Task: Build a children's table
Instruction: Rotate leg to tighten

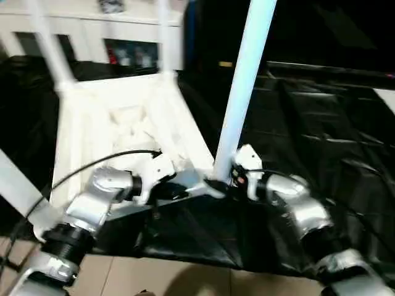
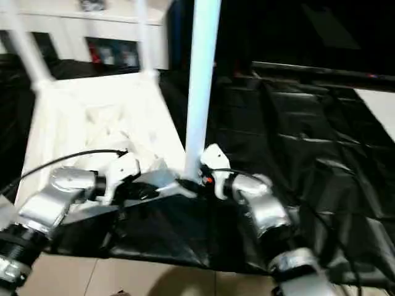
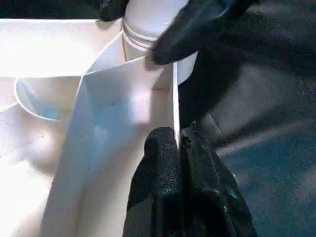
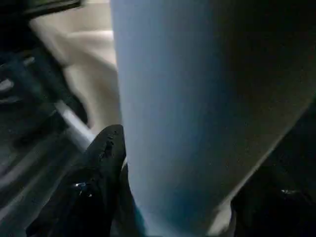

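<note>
Claws are both seen at the near right corner of the upturned tabletop [image 1: 123, 123], which lies on a black-covered desk [image 1: 308, 123]. The left claw [image 3: 177, 140] is shut on the thin white rim of the tabletop, its two black fingers [image 3: 158, 168] pressed together with the wall's edge pinched between them. The right claw [image 1: 229, 180] is set around the foot of the near leg [image 1: 244, 86], with one black finger [image 4: 101, 163] lying against the tube on one side and the other dark at its far side; whether the leg is squeezed or merely flanked cannot be told. That leg is standing upright in the corner socket at about 5 o'clock on the tabletop. Two more legs [image 1: 49, 43] are raised at the far corners, toward 11 and 1 o'clock. No writing or label can be read.
</note>
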Controlling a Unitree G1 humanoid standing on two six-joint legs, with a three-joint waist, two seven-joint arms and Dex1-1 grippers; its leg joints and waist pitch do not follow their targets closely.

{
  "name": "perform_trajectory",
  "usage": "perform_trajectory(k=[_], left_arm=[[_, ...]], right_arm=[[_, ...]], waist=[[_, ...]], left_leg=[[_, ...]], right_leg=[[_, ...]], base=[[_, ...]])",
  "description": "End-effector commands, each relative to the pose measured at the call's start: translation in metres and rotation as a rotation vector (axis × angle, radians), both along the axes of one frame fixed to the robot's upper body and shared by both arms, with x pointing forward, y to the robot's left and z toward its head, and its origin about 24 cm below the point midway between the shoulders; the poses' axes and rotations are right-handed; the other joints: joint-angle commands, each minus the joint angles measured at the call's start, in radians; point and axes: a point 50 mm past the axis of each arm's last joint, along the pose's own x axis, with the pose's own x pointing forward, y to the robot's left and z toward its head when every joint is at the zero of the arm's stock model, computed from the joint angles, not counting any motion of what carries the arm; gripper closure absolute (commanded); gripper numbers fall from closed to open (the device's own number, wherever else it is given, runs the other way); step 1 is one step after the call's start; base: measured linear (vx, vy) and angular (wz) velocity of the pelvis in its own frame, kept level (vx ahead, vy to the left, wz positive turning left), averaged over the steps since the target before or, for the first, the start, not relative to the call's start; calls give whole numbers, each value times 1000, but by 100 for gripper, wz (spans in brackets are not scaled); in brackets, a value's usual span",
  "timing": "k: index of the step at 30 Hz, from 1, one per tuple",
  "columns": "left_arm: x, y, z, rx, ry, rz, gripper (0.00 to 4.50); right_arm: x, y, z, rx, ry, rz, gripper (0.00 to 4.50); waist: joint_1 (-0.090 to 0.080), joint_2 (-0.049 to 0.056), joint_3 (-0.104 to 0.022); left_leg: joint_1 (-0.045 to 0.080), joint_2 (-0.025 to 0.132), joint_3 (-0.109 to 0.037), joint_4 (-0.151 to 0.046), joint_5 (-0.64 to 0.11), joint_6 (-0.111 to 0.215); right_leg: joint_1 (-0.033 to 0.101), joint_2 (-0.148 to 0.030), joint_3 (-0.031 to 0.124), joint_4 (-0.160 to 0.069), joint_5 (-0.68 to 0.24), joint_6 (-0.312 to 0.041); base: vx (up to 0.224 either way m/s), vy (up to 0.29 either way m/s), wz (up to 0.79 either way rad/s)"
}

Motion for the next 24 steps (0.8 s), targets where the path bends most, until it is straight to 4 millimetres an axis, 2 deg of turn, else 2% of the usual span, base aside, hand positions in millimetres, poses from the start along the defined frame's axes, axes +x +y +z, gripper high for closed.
perform_trajectory(k=[1, 5, 10, 14, 16, 18, 20, 21, 23, 24], left_arm=[[-2, -10, 1, -7, 15, -89, 450], [-2, -9, 5, -45, 41, -131, 450], [-1, -6, 5, -26, 53, -172, 450], [2, -4, 5, -22, 44, -149, 450], [5, -3, 4, -14, 30, -118, 450], [8, -2, 4, -7, 13, -79, 450], [11, -2, 4, -8, 0, -39, 450], [14, -2, 4, -11, -20, -2, 450], [22, -6, 6, -11, -71, 91, 450], [25, -11, 6, -20, -88, 149, 450]], right_arm=[[-3, 4, 1, 6, 19, 104, 156], [-6, -1, 5, 17, 58, 226, 177], [-9, -3, 6, 20, 95, 315, 195], [-10, -2, 4, 24, 105, 316, 197], [-9, -1, 1, 22, 107, 284, 197], [-7, 1, -2, 15, 100, 233, 197], [-4, 3, -5, 1, 84, 173, 197], [-1, 4, -7, -10, 73, 121, 197], [5, 8, -13, -22, 49, -51, 197], [7, 12, -16, -7, 49, -158, 197]], waist=[[0, 9, -51], [16, 5, -52], [26, 3, -53], [36, 7, -52], [37, 8, -52], [35, 14, -51], [32, 14, -49], [30, 12, -49], [26, 14, -47], [22, 13, -46]], left_leg=[[7, 16, 5, -61, -277, 30], [5, 19, 6, -60, -269, 31], [2, 20, 5, -60, -250, 30], [6, 21, 5, -61, -260, 25], [7, 21, 4, -63, -275, 17], [7, 20, 3, -64, -294, 8], [10, 20, 2, -67, -319, -4], [8, 19, -1, -68, -324, -8], [9, 19, -1, -70, -327, -16], [10, 17, -4, -72, -341, -28]], right_leg=[[48, -48, 40, -70, -183, -217], [49, -53, 40, -67, -187, -222], [51, -55, 40, -66, -188, -218], [48, -56, 40, -68, -210, -211], [48, -55, 40, -70, -224, -207], [47, -56, 40, -72, -239, -206], [44, -57, 41, -76, -282, -193], [47, -57, 40, -78, -301, -183], [42, -57, 41, -80, -314, -176], [43, -58, 39, -82, -349, -165]], base=[[0, 0, 0], [0, 0, 0], [0, 0, 0], [0, 0, 0], [0, 0, 0], [0, 0, 0], [0, 0, 0], [0, 0, 0], [0, 0, 0], [0, 0, 0]])
